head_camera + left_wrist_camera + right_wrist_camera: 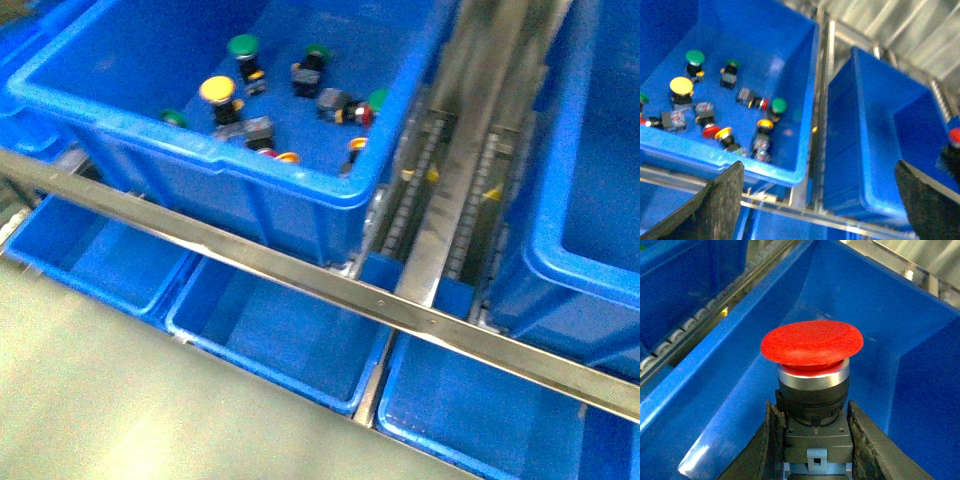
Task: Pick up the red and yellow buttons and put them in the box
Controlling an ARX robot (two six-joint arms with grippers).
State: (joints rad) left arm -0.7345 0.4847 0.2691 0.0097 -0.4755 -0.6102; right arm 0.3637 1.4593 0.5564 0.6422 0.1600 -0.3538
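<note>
Rt fingers (866,440) clamped on red button (812,342) in box (920,365), left fingers (715,205) wide open, empty; yellow button (681,86) + others to go.

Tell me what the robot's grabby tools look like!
Each tool has two thick, flat fingers, black with a rough, grainy surface. The left tool shows wide wedge-shaped fingers. The right tool has fingers with scuffed, greyish edges. No cables or markings show, and the front view shows no arms.
</note>
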